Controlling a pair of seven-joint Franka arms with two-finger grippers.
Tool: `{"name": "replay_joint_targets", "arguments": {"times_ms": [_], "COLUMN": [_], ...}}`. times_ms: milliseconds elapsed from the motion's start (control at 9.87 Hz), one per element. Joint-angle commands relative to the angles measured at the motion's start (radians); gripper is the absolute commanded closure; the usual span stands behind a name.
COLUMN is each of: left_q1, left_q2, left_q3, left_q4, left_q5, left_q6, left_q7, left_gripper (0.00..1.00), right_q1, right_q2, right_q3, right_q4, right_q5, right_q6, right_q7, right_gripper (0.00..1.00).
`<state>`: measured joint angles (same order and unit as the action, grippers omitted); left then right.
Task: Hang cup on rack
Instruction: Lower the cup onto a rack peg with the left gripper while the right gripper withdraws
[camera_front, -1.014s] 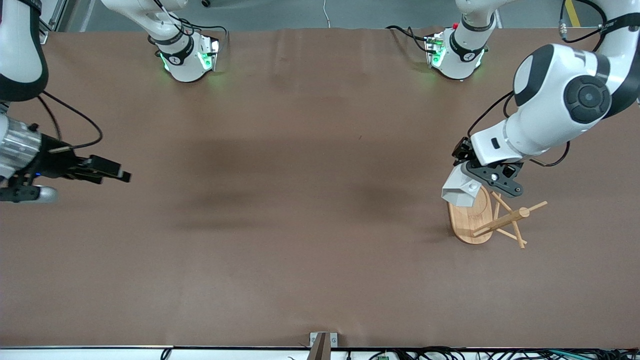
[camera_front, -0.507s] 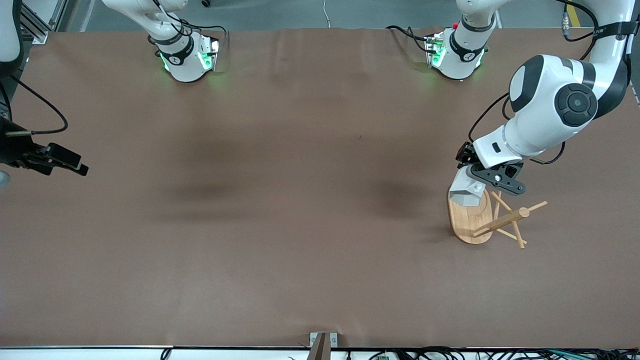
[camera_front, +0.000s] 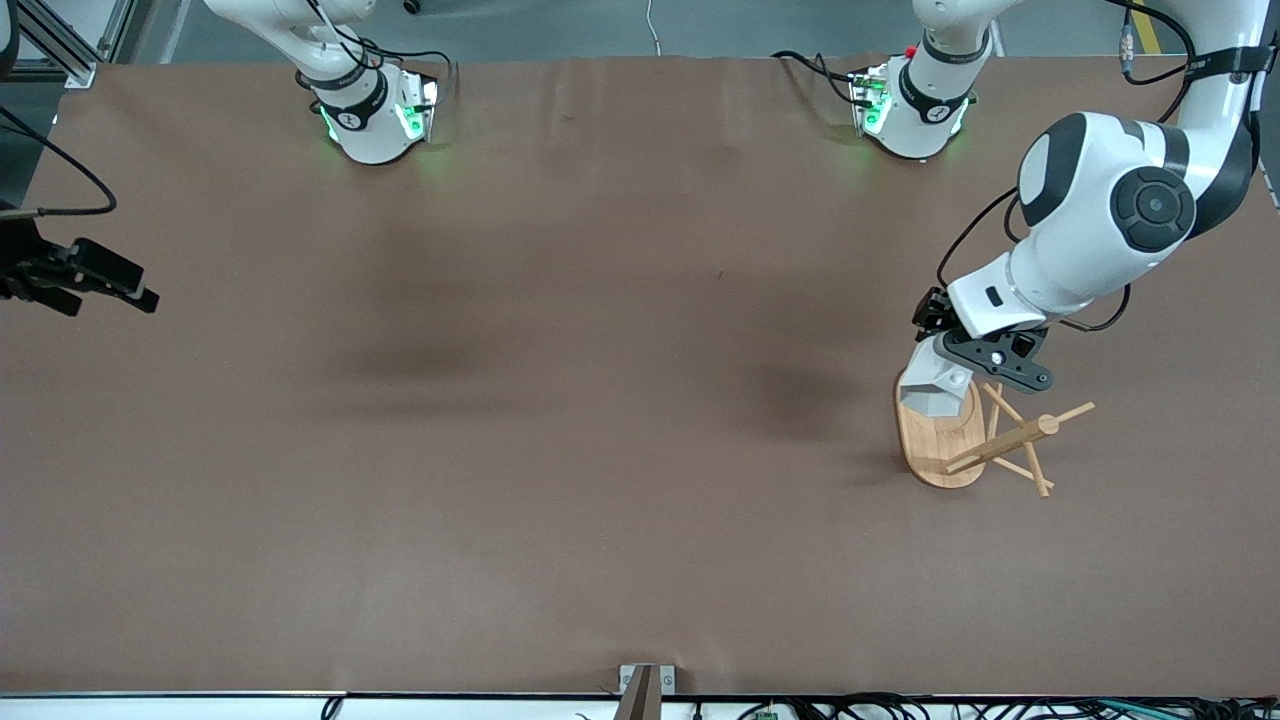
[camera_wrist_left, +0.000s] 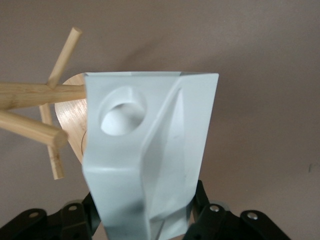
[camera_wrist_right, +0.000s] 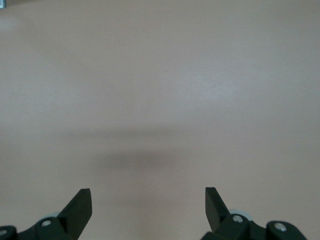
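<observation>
Left gripper (camera_front: 958, 368) clamps the cup (camera_front: 928, 388) over the rack (camera_front: 940, 450).
Light, rigid, slick cup: grip its body, leaving the handle hole clear; right gripper (camera_wrist_right: 148, 204) rises wide open, empty, over the table's right arm end.

My arms are wearing glossy white shells with black joint caps; black cables are looping along them, green lights are glowing at my bases, and my fingers (camera_wrist_right: 80, 207) are showing matte black.
</observation>
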<state>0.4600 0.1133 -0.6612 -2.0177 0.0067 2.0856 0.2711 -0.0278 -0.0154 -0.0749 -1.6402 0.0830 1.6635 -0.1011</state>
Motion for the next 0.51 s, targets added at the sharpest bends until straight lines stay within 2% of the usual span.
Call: {"name": "replay_joint_targets", "arguments": {"times_ms": [0,405], "left_q1": [0.025,0.04], "left_q2": [0.029,0.08], "left_q3": [-0.009,-0.006], "left_q4": [-0.022,0.02], "left_q5": [0.015,0.015], "left_q6": [0.025,0.027], "left_q7": [0.046,0.098], "left_gripper": [0.95,0.95], "right_q1": [-0.007,-0.014], "right_q2": [-0.037,-0.018], "right_q3": [0.015,0.015], "right_q4": [-0.012,0.102], "right_q5": [-0.058,-0.052], "right_q6": [-0.036,-0.068], "right_q7": [-0.019,-0.016], "right_gripper": [0.0,0.0]}}
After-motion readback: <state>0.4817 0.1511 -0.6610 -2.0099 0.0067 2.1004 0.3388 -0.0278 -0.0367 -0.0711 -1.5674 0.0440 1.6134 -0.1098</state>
